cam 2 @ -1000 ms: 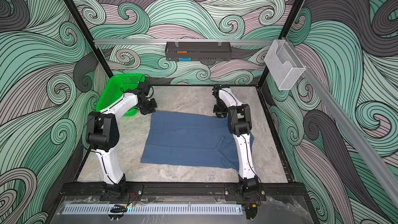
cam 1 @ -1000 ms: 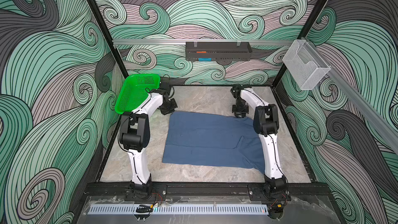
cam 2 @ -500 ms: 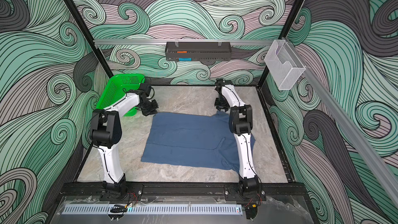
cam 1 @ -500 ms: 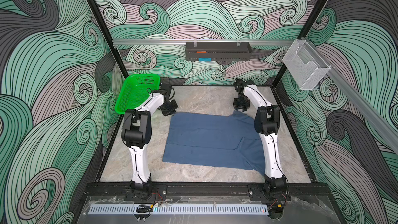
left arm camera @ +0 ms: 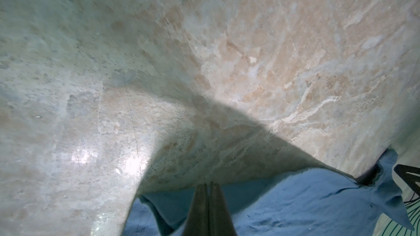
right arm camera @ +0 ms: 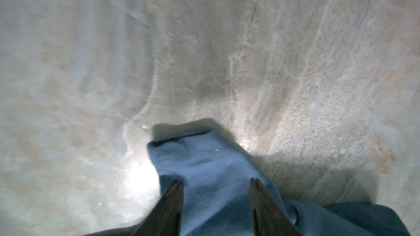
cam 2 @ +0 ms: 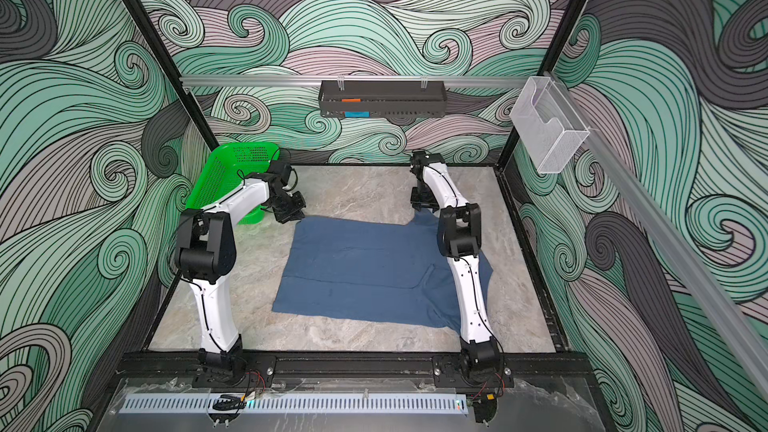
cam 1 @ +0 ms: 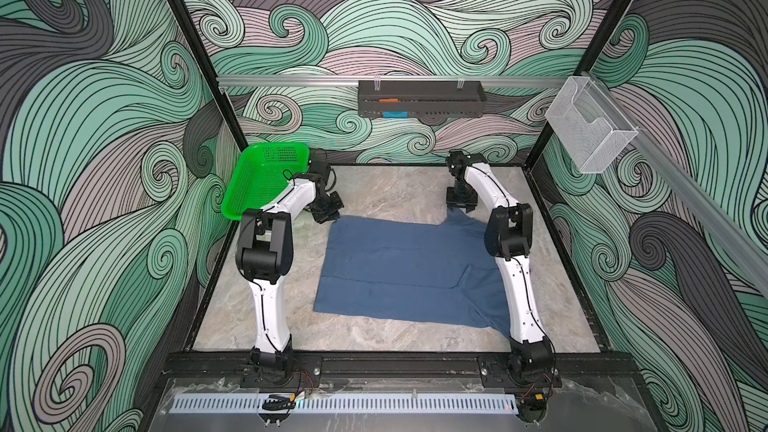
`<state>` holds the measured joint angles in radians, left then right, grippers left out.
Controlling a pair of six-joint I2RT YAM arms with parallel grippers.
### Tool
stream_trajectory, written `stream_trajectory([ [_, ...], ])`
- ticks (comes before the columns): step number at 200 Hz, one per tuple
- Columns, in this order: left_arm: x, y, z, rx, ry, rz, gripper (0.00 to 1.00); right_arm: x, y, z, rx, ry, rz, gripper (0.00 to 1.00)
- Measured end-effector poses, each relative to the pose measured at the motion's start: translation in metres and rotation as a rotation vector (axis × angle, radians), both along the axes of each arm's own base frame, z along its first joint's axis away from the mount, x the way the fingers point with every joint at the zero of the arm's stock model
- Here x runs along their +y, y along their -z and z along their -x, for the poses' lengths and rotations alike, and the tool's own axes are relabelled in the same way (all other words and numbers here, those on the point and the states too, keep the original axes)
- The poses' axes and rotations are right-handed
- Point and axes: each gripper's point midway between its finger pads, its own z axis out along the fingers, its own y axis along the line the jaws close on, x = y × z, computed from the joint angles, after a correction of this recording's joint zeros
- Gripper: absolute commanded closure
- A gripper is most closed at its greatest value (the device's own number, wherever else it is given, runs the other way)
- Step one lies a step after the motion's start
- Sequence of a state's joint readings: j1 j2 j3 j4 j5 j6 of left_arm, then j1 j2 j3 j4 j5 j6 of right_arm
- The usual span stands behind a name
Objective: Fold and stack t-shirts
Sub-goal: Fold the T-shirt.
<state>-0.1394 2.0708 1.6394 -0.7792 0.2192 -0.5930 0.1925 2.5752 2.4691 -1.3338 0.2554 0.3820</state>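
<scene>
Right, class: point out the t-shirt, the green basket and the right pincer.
t-shirt (cam 1: 395, 268): in a top view, middle of the cloth.
green basket (cam 1: 249, 184): in a top view, its mesh wall.
right pincer (right arm camera: 216, 180): right wrist view, midway between its open tips.

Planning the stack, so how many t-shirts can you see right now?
1: a blue t-shirt spread on the table. None shows in the green basket, though the left arm partly hides it.

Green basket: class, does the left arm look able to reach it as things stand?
Probably yes. The left gripper sits just beside the basket, with nothing between them. Its jaws look shut on the shirt corner, though, so it would likely need to release that first.
</scene>
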Motion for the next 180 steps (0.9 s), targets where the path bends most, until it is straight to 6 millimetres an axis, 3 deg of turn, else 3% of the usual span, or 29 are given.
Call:
stream_trajectory([
  [21, -0.001, 0.002, 0.0, 0.002, -0.001, 0.003, 1.0, 0.016, -0.014, -0.011, -0.058, -0.057, 0.012, 0.49],
  [43, 0.0, 0.002, -0.001, 0.002, -0.001, 0.004, 1.0, 0.029, -0.011, -0.015, -0.068, -0.09, 0.014, 0.5],
  [85, 0.0, 0.003, -0.001, 0.004, -0.003, 0.012, 1.0, 0.017, 0.027, -0.014, 0.0, -0.063, 0.019, 0.51],
  [103, 0.001, 0.004, -0.002, 0.005, -0.007, 0.018, 1.0, 0.011, 0.023, -0.018, -0.014, -0.047, -0.001, 0.53],
  [148, 0.005, 0.008, -0.003, 0.015, -0.021, 0.026, 1.0, 0.002, 0.031, -0.019, 0.009, 0.026, -0.112, 0.67],
  [180, 0.007, 0.008, -0.004, 0.014, -0.028, 0.031, 1.0, -0.003, 0.03, -0.019, 0.015, 0.052, -0.17, 0.9],
])
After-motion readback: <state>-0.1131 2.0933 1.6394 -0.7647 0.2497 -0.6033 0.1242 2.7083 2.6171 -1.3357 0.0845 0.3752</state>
